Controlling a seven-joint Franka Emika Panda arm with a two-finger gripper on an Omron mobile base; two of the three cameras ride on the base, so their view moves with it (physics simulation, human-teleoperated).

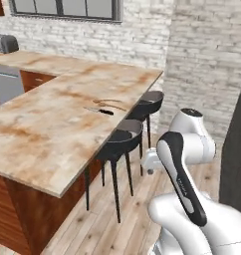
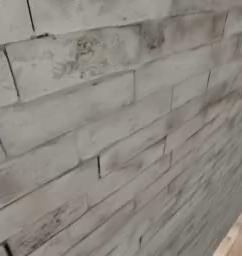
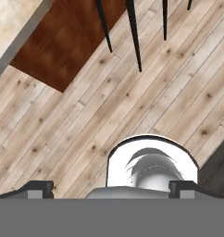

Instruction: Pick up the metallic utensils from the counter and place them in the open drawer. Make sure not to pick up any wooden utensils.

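The counter is a wide beige top with rust patches. Near its right edge lies a knife with a black handle and silver blade. Just behind it are two slim tan-brown utensils; they are too small to tell apart surely. The open drawer is out of view. My gripper hangs low beside the stools, well to the right of the counter and pointing down at the floor. In the hand view the gripper is open, its fingertips wide apart with nothing between them.
Two black bar stools stand along the counter's right side; their legs hang over the plank floor. A toaster sits far left. A brick wall is close on the right.
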